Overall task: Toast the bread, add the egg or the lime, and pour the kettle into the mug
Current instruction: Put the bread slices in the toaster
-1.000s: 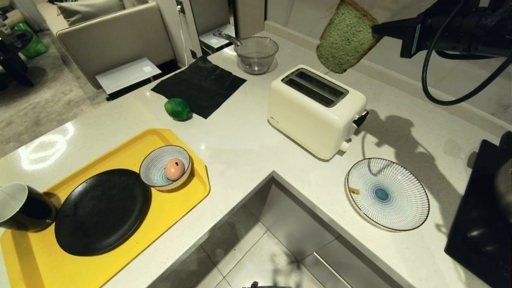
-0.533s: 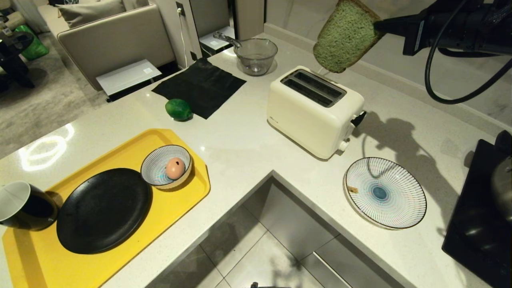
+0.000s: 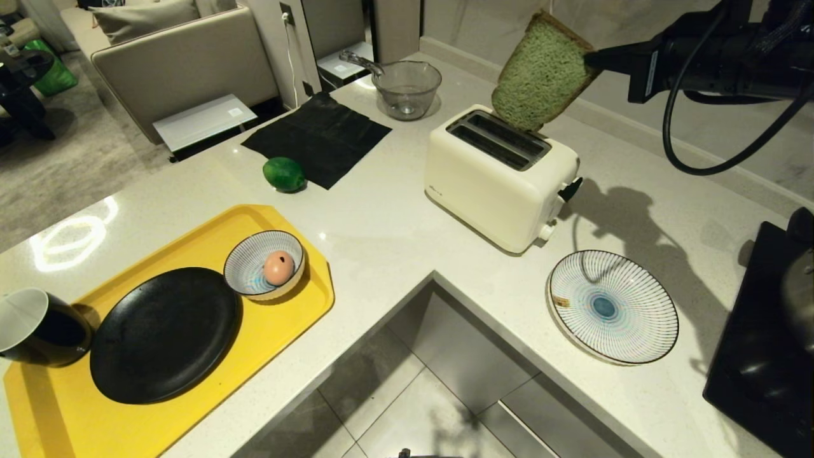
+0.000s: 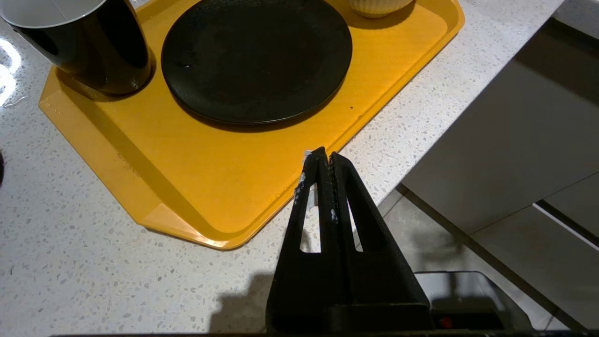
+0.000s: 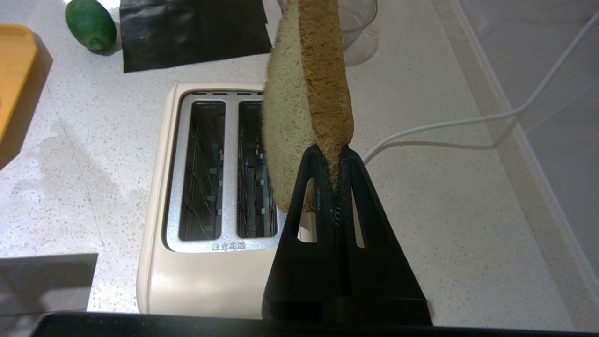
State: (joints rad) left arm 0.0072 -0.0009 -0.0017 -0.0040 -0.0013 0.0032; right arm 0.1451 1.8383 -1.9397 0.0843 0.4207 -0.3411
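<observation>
- L gripper [image 4: 326, 159]: fingers pressed together, empty, by yellow tray [image 3: 57, 407].
- Tray: 1 mug [image 3: 35, 327], 1 black plate [image 3: 164, 335], 1 striped bowl [image 3: 249, 262] w/ 1 egg [image 3: 278, 268].
- 1 lime [image 3: 283, 173] on table [image 3: 381, 222].
- R gripper [image 5: 333, 159]: fingers clamp 1 bread [image 3: 538, 76] above toaster [image 3: 499, 178], 2 slots.
- 1 striped plate [image 3: 636, 331].

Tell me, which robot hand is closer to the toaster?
Right. The right gripper holds the bread just above the toaster. The left gripper is far off, by the yellow tray.

Green bread [image 3: 540, 76] (brown crust); yellow tray [image 3: 280, 331].
</observation>
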